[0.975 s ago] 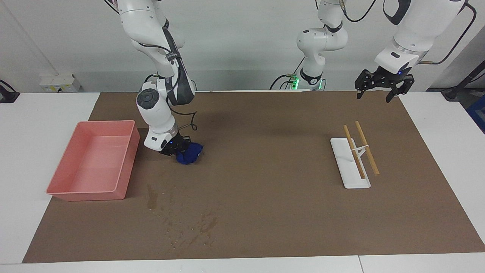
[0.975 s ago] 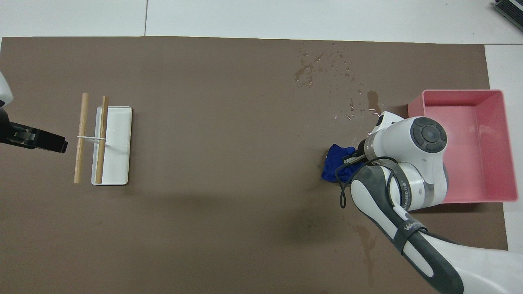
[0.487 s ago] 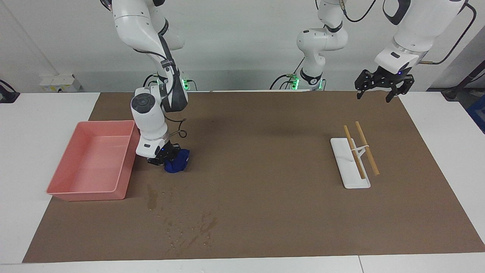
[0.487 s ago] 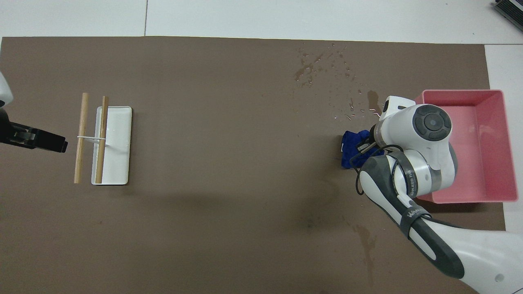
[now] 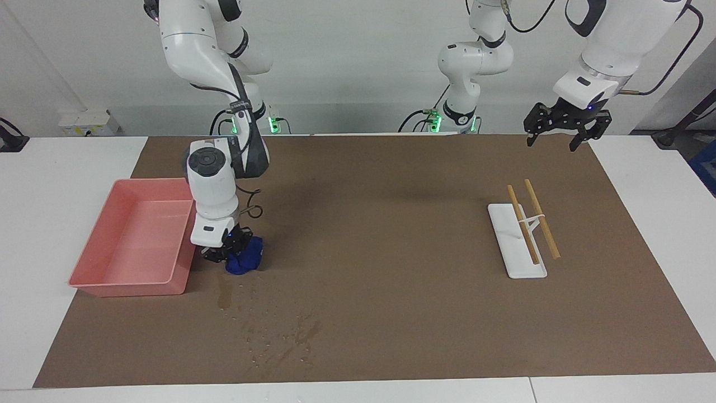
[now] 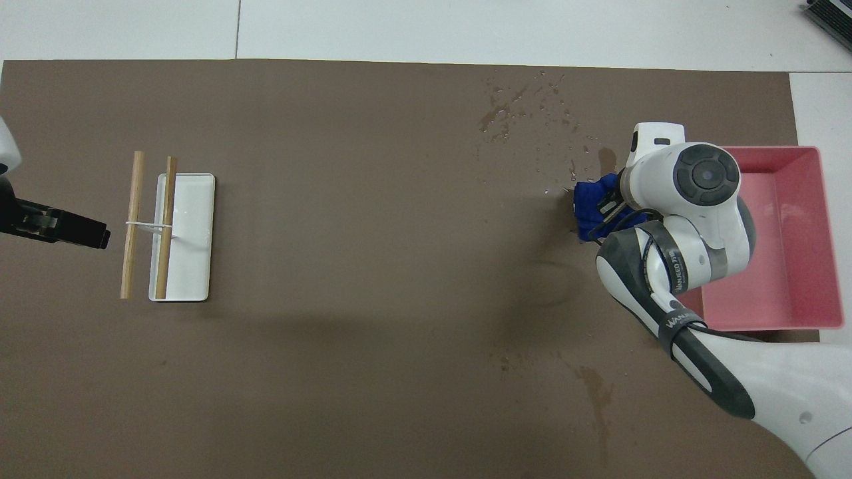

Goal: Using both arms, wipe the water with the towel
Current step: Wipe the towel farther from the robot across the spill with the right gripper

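The towel (image 5: 244, 262) is a small bunched royal-blue cloth on the brown mat, beside the pink tray's corner and at the edge of the wet patch nearer to the robots. My right gripper (image 5: 226, 256) is shut on the towel and holds it down on the mat. In the overhead view the towel (image 6: 589, 206) sticks out from under the right wrist, which hides most of the right gripper (image 6: 604, 207). Water drops and dark stains (image 5: 279, 336) spread on the mat farther from the robots than the towel, and show in the overhead view (image 6: 526, 116). My left gripper (image 5: 565, 133) waits open and raised at the left arm's end (image 6: 63, 227).
The pink tray (image 5: 134, 286) (image 6: 825, 233) stands at the right arm's end, close beside the right wrist. A white flat tray (image 5: 520, 266) with two tied wooden sticks (image 5: 540, 218) lies toward the left arm's end. A faint damp trail (image 6: 596, 392) marks the mat nearer to the robots.
My right gripper has dragged the towel across the mat away from the robots and toward the pink tray, up to the wet patch. The left arm has not moved.
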Controlling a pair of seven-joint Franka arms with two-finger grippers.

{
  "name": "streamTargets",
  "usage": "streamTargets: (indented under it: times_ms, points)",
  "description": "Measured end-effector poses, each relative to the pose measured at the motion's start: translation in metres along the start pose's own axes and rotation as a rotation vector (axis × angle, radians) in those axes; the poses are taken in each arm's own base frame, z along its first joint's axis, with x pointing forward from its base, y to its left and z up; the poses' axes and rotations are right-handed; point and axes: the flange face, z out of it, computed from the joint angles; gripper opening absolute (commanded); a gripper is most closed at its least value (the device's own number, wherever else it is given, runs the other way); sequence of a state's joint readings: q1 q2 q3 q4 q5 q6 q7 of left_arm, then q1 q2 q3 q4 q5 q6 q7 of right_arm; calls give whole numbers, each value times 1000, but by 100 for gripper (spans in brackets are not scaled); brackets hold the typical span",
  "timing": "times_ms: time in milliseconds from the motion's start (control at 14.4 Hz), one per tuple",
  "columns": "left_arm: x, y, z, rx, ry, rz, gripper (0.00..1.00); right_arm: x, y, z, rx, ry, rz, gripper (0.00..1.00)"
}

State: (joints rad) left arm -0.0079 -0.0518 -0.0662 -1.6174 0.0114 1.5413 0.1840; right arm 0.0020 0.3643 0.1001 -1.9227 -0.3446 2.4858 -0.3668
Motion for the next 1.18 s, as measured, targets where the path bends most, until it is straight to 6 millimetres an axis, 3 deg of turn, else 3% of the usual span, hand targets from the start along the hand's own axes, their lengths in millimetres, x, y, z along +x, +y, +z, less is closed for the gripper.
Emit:
streamTargets:
  times_ms: [487, 1045, 1184]
  points:
    - [0, 0, 0, 0, 0, 0, 100, 8, 18, 2, -127, 99, -98, 0]
    - [0, 0, 0, 0, 0, 0, 100, 37, 43, 9, -201, 132, -149, 0]
    - [0, 0, 0, 0, 0, 0, 100, 48, 47, 3, -224, 150, -163, 0]
